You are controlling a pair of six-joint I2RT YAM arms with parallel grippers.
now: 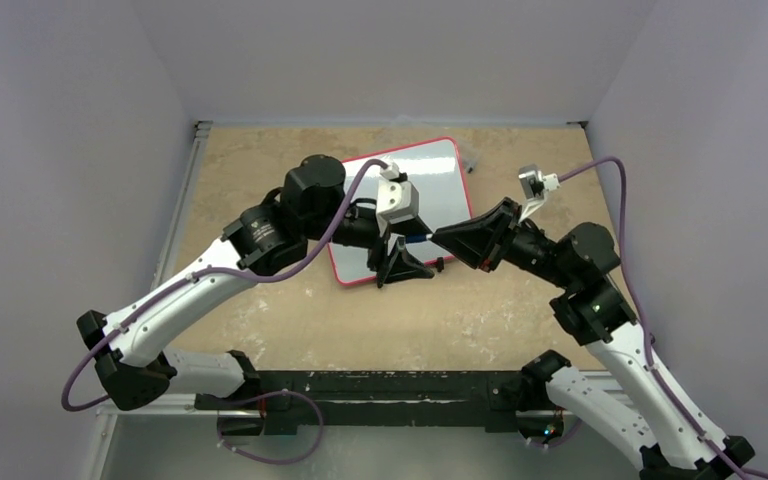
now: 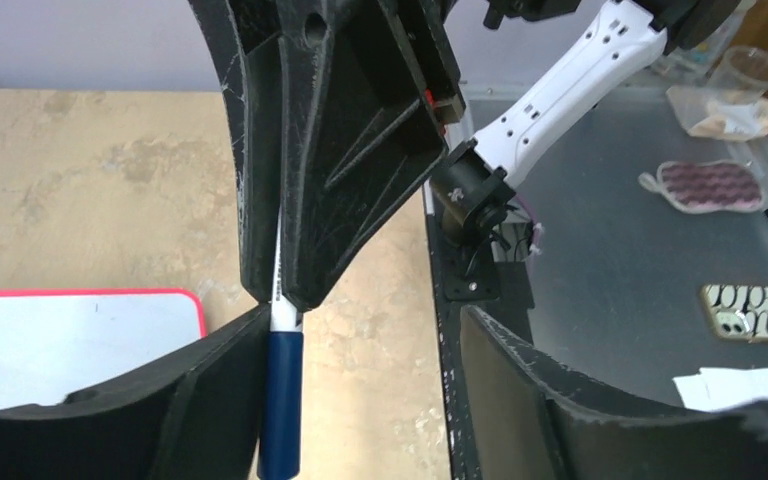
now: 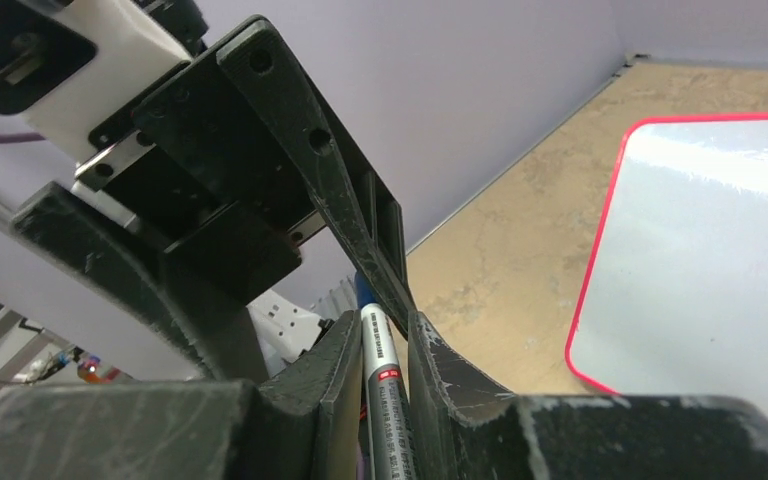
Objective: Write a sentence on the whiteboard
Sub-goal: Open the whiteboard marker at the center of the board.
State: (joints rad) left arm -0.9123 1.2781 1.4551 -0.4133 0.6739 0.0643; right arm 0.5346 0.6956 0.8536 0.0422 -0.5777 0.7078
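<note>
Two black-and-white robot arms are meeting above the middle of a tan table [image 1: 260, 160]. The whiteboard [image 1: 435, 185] is lying flat on the table just past them, turned slightly askew. Its near edge is passing under the two claws, and the glossy surface I can see is showing no writing. The right claw [image 3: 385, 328] is pinching the pale barrel of a marker [image 2: 282, 400], with one finger pressing on each side. The left claw [image 2: 365, 330] is standing with its jaws well apart. The marker's dark blue capped end is resting against the inside of one finger and the other finger is well clear of it, so the left claw is gripping nothing. The cap is looking as though it is on, so I am guessing it has to come off before any ink reaches the board. The board is looking thin, stiff and light, with a slick face, so it is likely to skate or pivot on the smooth table once the pen tip pushes against it. The best place to steady it is probably the thin red frame at a corner or along an edge, pressing down there and keeping off the white writing area. A sideways pinch on such a flat board is looking awkward.
</note>
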